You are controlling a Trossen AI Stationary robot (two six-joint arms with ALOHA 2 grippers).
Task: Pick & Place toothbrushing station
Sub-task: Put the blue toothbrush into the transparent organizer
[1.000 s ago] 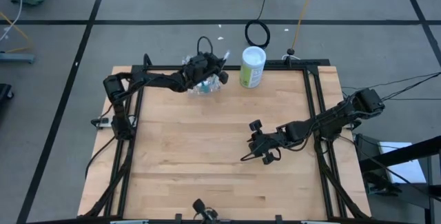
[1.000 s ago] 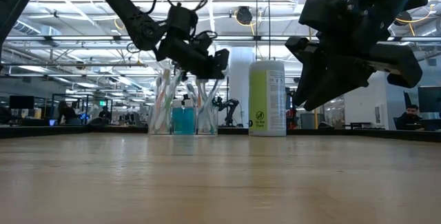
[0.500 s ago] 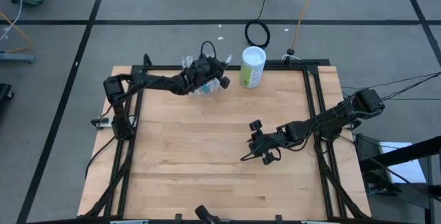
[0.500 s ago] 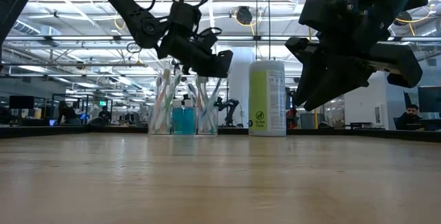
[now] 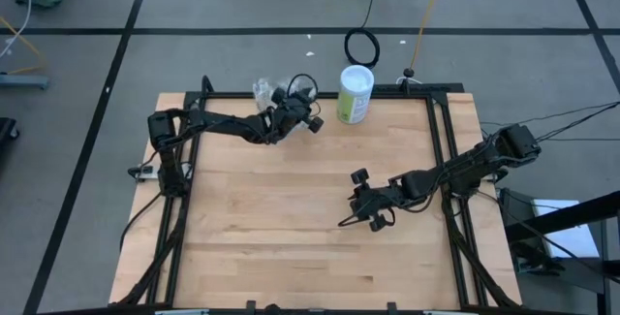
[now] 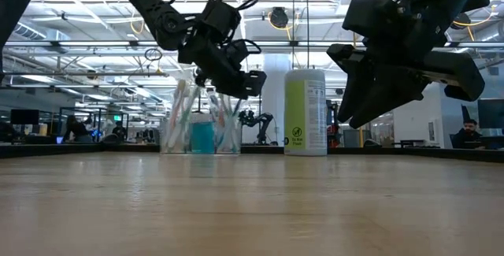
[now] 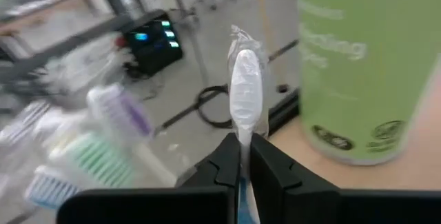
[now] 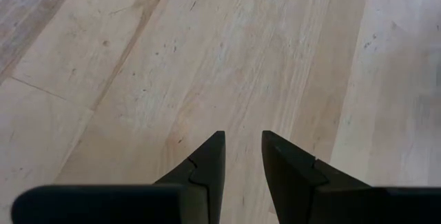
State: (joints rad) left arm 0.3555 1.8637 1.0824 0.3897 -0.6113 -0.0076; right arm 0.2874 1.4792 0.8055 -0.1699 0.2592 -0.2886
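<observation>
Clear plastic cup-like holder (image 6: 201, 127) at the table's back edge is half hidden by my left gripper (image 7: 242, 160), clamped on a white wrapped toothbrush (image 7: 244, 89); right gripper (image 8: 241, 156) hovers mid-table, slightly parted.

Bright overhead light; blurred left wrist view

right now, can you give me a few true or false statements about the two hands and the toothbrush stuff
1. The left hand is shut on a white toothbrush. True.
2. The right hand grips a toothpaste tube. False: its fingers are apart and empty above the bare table.
3. The green-and-white canister lies tipped over. False: it stands upright at the table's far edge.
4. The clear holder stands on the table with toothbrushes in it. True.
5. The right hand hangs over the holder. False: it is far from it, nearer the table's middle.
</observation>
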